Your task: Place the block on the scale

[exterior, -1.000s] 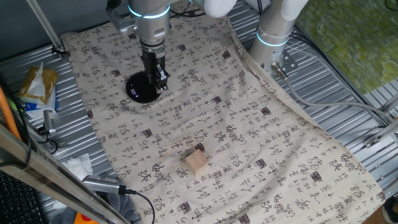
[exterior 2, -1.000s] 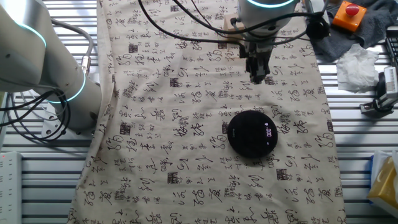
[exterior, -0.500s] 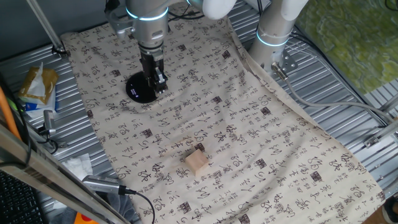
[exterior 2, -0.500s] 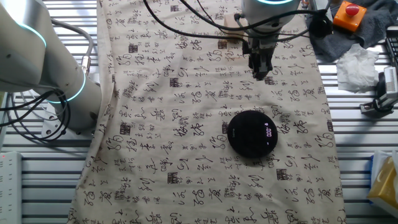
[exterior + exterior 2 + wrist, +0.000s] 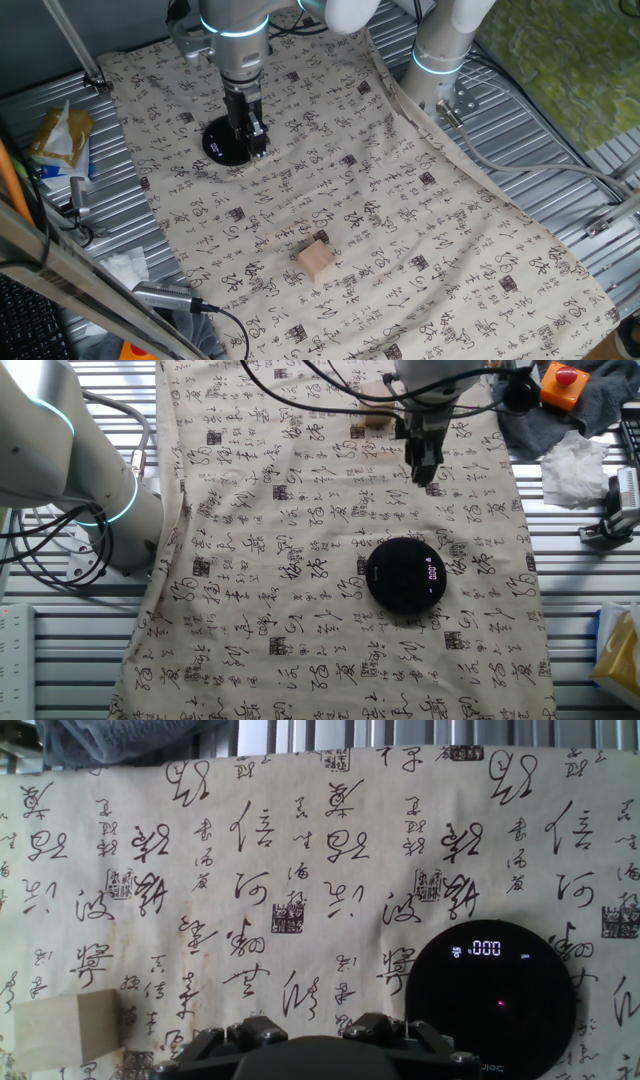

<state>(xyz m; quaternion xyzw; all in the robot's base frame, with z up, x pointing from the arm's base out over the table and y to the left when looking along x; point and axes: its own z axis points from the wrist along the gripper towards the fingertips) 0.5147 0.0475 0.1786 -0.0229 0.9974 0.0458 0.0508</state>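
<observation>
The block (image 5: pixel 317 260), a small tan wooden cube, lies on the printed cloth near the front. It also shows at the lower left of the hand view (image 5: pixel 68 1028) and, half hidden behind the arm, in the other fixed view (image 5: pixel 376 422). The scale (image 5: pixel 222 142) is a flat black disc with a lit readout (image 5: pixel 405 574) (image 5: pixel 495 998). My gripper (image 5: pixel 254 147) (image 5: pixel 425 475) hangs above the cloth beside the scale, far from the block. Its fingers (image 5: pixel 245 1032) are about half open with nothing between them.
A second white arm (image 5: pixel 440 40) (image 5: pixel 60 450) stands at the cloth's edge. A pack of tissues, cables (image 5: pixel 180 298), crumpled tissue (image 5: pixel 575 460) and an orange box with a red button (image 5: pixel 565 380) lie on the ribbed metal table around the cloth.
The gripper has drifted a little sideways and away from the scale, staying above the cloth. The block and scale have not moved.
</observation>
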